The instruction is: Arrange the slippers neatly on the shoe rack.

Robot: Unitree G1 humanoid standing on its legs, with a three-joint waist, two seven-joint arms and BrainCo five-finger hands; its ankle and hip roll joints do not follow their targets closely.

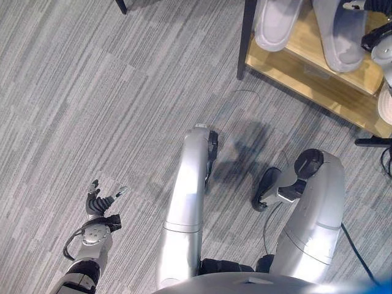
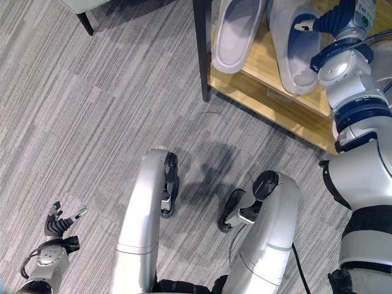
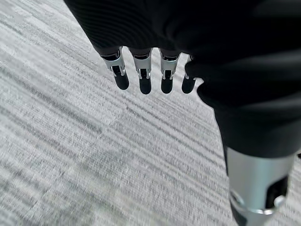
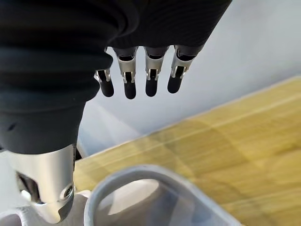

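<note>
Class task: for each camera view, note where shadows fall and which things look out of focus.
Left eye view: soft shadows on the carpet by the shoe rack. Right eye view: the same shadows; the right hand's shadow on one slipper. Left wrist view: left hand dark, carpet softened. Right wrist view: the slipper's rim blurred near the right hand.

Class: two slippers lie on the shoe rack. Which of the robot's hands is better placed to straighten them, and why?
Right. The right hand is up at the rack, just above one slipper. The left hand hangs open over the carpet, away from the rack.

No readable txt, labels, nos. or signs on anything here.
</note>
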